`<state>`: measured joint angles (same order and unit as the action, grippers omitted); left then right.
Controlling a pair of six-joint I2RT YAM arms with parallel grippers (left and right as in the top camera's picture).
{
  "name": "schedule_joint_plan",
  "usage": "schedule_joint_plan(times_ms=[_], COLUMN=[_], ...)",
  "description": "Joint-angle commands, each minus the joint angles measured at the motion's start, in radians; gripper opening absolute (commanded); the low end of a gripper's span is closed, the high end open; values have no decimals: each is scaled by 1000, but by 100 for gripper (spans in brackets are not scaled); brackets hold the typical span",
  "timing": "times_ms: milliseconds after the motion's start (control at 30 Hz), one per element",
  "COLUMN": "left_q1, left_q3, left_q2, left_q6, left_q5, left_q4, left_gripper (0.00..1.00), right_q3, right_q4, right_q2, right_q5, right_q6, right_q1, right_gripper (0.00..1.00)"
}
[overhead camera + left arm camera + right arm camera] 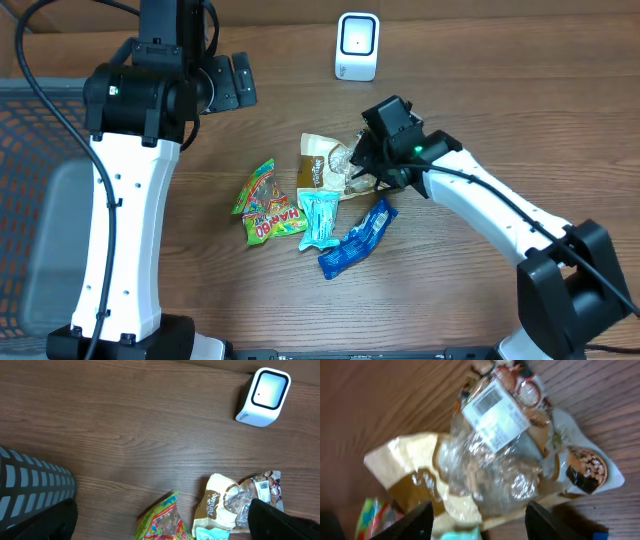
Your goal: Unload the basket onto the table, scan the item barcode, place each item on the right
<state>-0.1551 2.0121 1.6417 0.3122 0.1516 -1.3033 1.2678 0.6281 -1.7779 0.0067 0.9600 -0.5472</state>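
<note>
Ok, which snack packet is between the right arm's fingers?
The cream-and-brown packet with the white barcode label; the green packet, light-blue packet and dark-blue packet lie beside it.

Cream-and-brown snack bag (322,160), blue wrapper (358,238)

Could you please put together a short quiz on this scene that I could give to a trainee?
1. True or false: the left gripper is shut on a packet.
2. Which packet lies between the fingers of the right gripper?
A. the beige snack bag
B. the dark blue packet
C. the green gummy bag
3. Fill in: in the right wrist view, the white label on the bag's clear part carries a ____.

Key
1. False: it is open and holds nothing.
2. A
3. barcode
</note>
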Motion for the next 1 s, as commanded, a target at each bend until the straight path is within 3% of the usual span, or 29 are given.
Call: schedule_joint_plan(times_ms=[0, 200, 433, 533, 633, 700, 800, 900, 967], left_q1=[3, 3, 3, 3, 3, 3, 3, 3, 3], left_q3=[6, 6, 6, 6, 6, 6, 6, 6, 6], left_q2=[6, 6, 6, 6, 6, 6, 6, 6, 6], left_q6=[-5, -5, -5, -5, -5, -5, -5, -5, -5], left_q5=[13, 13, 13, 13, 13, 13, 13, 13, 13], left_q4=[-2, -2, -2, -2, -2, -2, -2, -2, -2], left_gripper=[100, 100, 100, 100, 100, 100, 100, 100, 100], right_q3=[-1, -1, -1, -1, 2, 5, 33, 89, 148], right_q4=[1, -54, -161, -174, -162, -163, -126, -13, 64], right_q2=[-58, -167, -318, -328, -328, -328, -325, -325, -325], right_q5=[18, 19, 42, 54, 39, -21, -114, -114, -114], right_q6=[124, 233, 324, 295, 182, 123, 3, -87, -237], right_q1=[-29, -75, -78, -60, -30, -5, 57, 114, 153], right_gripper=[63, 90, 90, 82, 55, 46, 41, 41, 43])
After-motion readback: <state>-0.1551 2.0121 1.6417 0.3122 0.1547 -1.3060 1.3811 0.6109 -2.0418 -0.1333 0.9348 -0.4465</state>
